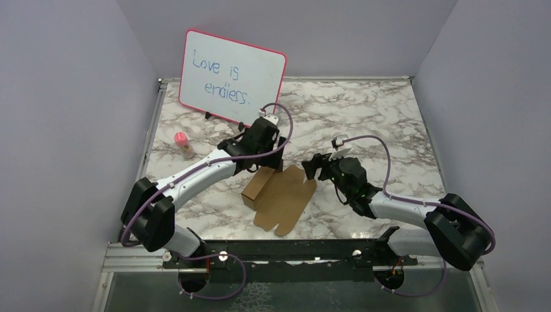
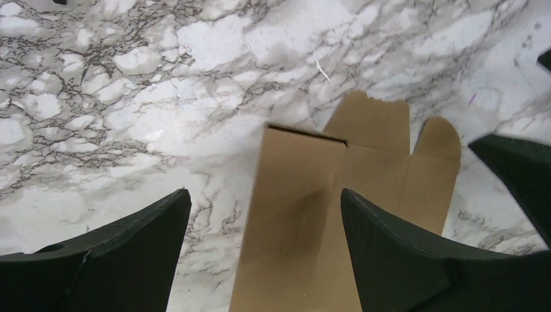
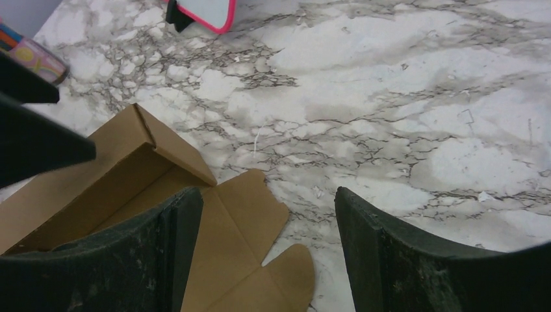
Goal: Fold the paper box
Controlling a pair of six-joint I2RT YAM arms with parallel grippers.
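Status: the paper box lies on the table in front of the whiteboard, on the side toward the arm bases. It is only part-formed. The wall on the side nearer the whiteboard stands up, and the remaining panels and rounded flaps lie flat.

The left gripper hangs over the raised wall with its jaws spread wide, and I see no grip on the cardboard. The right gripper sits over the flat flaps, farther from the whiteboard. It is also wide open and holds nothing.

Risks, in my judgement:
- Nothing pins the sheet, so a push from one finger could slide it across the smooth marble instead of creasing it.
- The raised wall may spring flat if left unsupported.
- Both grippers work close together over the box, so a careless closing move could knock them together or crush a flap.
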